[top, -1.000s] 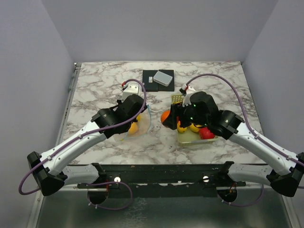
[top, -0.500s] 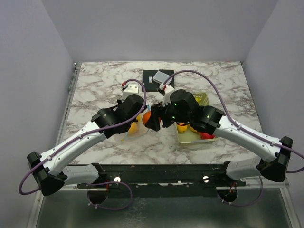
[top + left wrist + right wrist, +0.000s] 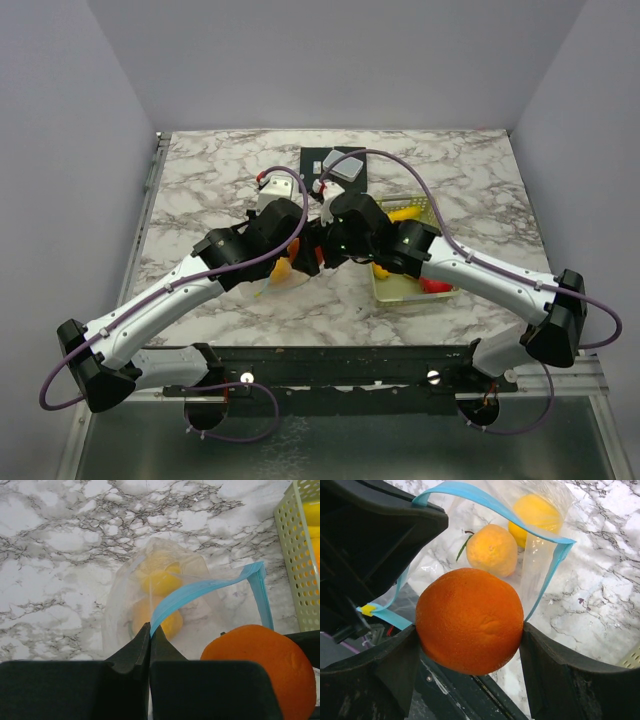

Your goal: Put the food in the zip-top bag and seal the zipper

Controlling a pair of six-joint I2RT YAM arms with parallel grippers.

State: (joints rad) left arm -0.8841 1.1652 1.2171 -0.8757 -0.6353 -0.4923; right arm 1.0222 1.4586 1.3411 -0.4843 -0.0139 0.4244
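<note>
On your left, the left gripper [image 3: 150, 632] is clenched on the zipper [image 3: 200, 587], holding the zip-top bag [image 3: 125, 595] open with two yellow-orange fruits [image 3: 492, 550] inside. Your right gripper [image 3: 470, 645], grasping an orange [image 3: 470, 620], has swung over from the basket [image 3: 428, 211] to the bag's mouth. The orange looks ready to drop in.

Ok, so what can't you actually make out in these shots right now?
Top view: zip-top bag mouth and orange, mostly under the left arm and right arm.
Left wrist view: basket cut by the right edge; contents uncountable.
Right wrist view: part of the zipper, behind the left gripper.
</note>
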